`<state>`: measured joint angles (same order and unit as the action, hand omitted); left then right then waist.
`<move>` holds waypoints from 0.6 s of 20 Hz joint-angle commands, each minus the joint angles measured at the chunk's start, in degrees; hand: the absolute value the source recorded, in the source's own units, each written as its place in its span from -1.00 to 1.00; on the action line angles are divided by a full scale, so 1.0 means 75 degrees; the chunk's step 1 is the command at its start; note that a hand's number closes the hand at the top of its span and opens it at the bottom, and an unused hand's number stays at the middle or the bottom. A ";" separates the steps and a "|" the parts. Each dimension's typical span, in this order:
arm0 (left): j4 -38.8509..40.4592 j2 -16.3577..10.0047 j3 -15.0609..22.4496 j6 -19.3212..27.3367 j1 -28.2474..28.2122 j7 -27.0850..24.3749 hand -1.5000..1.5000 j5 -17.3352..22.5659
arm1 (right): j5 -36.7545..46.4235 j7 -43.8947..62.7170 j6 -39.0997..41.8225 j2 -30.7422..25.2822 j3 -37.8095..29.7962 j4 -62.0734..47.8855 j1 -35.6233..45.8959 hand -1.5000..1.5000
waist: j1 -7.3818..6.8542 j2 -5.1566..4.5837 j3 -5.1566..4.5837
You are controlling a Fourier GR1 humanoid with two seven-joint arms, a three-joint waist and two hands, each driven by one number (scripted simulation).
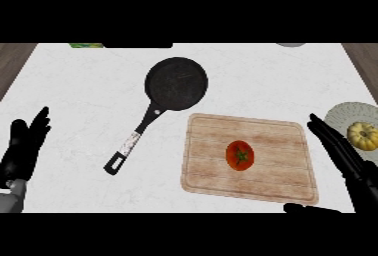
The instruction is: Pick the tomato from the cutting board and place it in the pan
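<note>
tomato (pixel 240 155) on board (pixel 210 175), plate (pixel 338 114) near, pan (pixel 176 82) apart

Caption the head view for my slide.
Tomato on the cutting board, pan to its upper left, left hand and right hand open.

The worktop (pixel 88 100) looks like smooth white stone with faint grey veining. The cutting board (pixel 273 165) shows pale wood grain, matt. The pan (pixel 176 82) is matt black, its handle partly light and speckled. The tomato (pixel 240 155) has a smooth, slightly glossy red skin. Both hands look matt black.
</note>
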<state>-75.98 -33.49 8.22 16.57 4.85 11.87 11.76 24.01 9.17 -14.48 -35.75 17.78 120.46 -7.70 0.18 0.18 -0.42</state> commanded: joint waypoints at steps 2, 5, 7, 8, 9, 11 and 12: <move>0.0158 0.0248 0.0146 0.0005 0.0211 -0.0074 0.00 -0.0130 | 0.1476 0.2656 0.1207 -0.0439 0.0764 0.0467 0.0818 -1.00 | -0.0133 -0.0056 -0.0015; 0.0189 0.0034 0.0022 -0.0142 0.0493 0.0215 0.00 -0.0115 | 0.1895 0.4054 0.2194 -0.0196 0.1457 0.0613 0.1499 -1.00 | -0.0162 -0.0042 0.0010; 0.0398 0.0119 -0.0043 -0.0243 0.0594 0.0076 0.00 -0.0106 | 0.2080 0.4724 0.2837 0.0067 0.1737 0.0476 0.2176 -1.00 | -0.0155 -0.0053 0.0022; 0.0113 -0.0001 -0.0126 -0.0272 0.0319 0.0073 0.00 -0.0049 | 0.1900 0.5052 0.3332 0.0049 0.1806 0.0570 0.2323 -1.00 | -0.0209 -0.0029 0.0027; 0.0208 0.0350 0.0089 -0.0010 0.0183 -0.0216 0.00 -0.0290 | 0.2444 0.5449 0.3277 0.0638 0.2461 0.0313 0.2574 -1.00 | -0.0227 -0.0035 0.0026; 0.0071 0.0229 -0.0079 -0.0057 0.0552 0.0265 0.00 -0.0227 | 0.2088 0.5864 0.3867 0.1135 0.2368 -0.0227 0.3092 -1.00 | -0.0177 -0.0037 0.0043; 0.0008 0.0362 -0.0067 -0.0010 0.0221 0.0127 0.00 -0.0292 | 0.2527 0.6021 0.3826 0.1301 0.2828 0.0076 0.2668 -1.00 | -0.0101 -0.0016 0.0048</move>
<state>-74.92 -31.94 7.96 15.95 7.37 12.34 10.33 39.77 46.86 8.90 -31.22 33.67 122.06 9.37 -0.96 -0.04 -0.21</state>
